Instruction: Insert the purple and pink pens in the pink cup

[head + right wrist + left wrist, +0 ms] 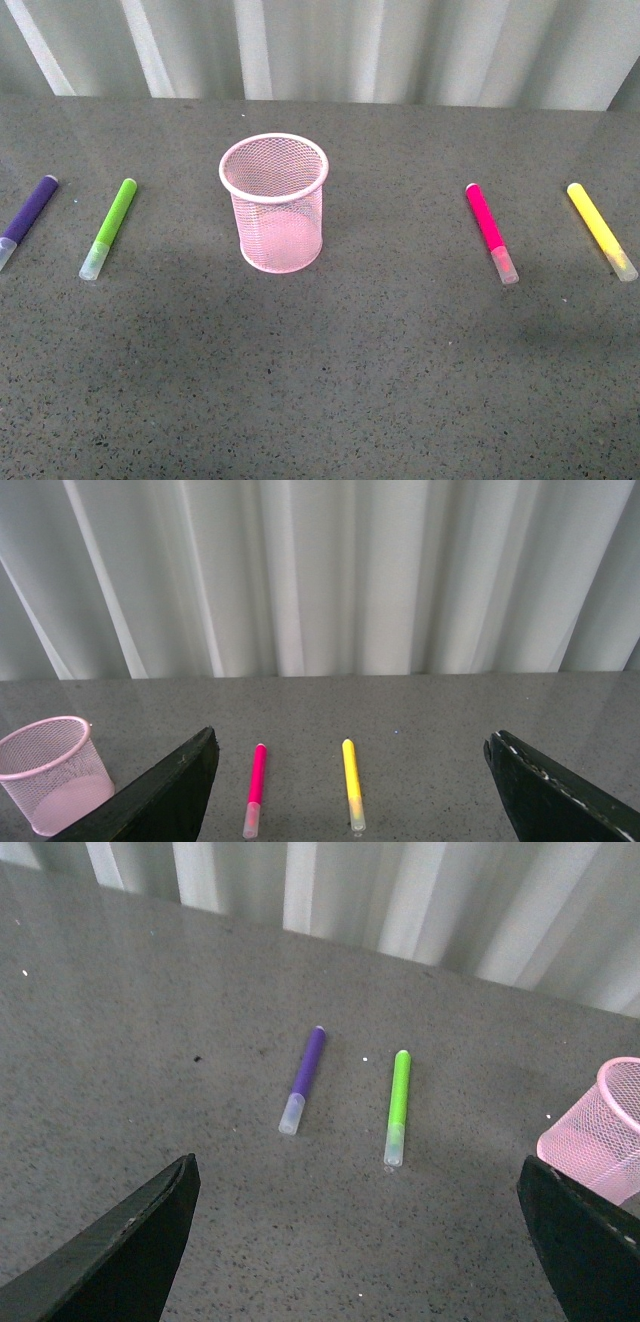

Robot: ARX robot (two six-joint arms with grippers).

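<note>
The pink mesh cup [274, 203] stands upright and empty at the table's middle; it also shows in the left wrist view [600, 1134] and the right wrist view [51, 772]. The purple pen [27, 217] lies flat at the far left, also seen in the left wrist view [304, 1078]. The pink pen [490, 231] lies flat on the right, also seen in the right wrist view [255, 788]. My left gripper [360, 1242] is open above the table, short of the purple pen. My right gripper [355, 797] is open, short of the pink pen. Neither arm shows in the front view.
A lime-green marker [109, 227] lies between the purple pen and the cup. A yellow marker [601, 229] lies right of the pink pen. The grey speckled table [330, 380] ends at a white curtain [400, 45] at the back.
</note>
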